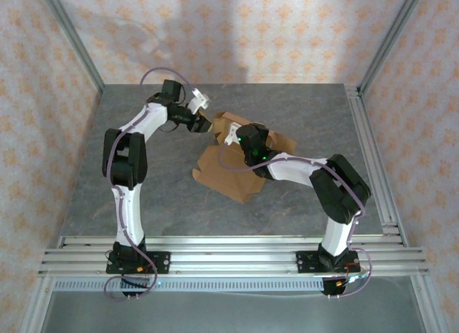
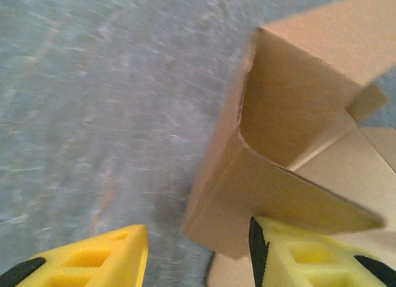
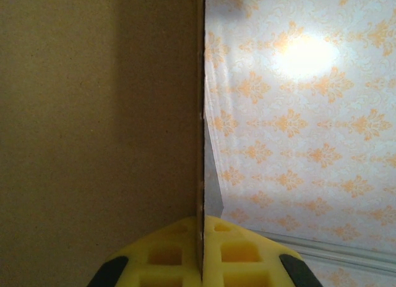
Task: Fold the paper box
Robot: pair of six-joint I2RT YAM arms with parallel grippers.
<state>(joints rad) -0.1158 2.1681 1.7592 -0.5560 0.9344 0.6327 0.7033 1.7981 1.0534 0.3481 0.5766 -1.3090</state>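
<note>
Clamping a panel [image 3: 93, 114] of the paper box [image 1: 219, 171] on the table [image 1: 143, 197], the right gripper [image 3: 202, 237] should anchor it while the left gripper [image 2: 198, 240], jaws apart and still short of the box, creases squarely.

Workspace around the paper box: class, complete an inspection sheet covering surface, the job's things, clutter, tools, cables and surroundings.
Surface: grey table.
Job's things: paper box, brown cardboard, partly folded, some flaps raised.
Clutter: nothing seen.
Tools: left tool open, the box just beyond its fingers; right tool shut on the edge of a box panel.
Cables: lilac cables run along both arms, one looping above the left arm.
Surroundings: patterned walls; metal rails at the near edge.
</note>
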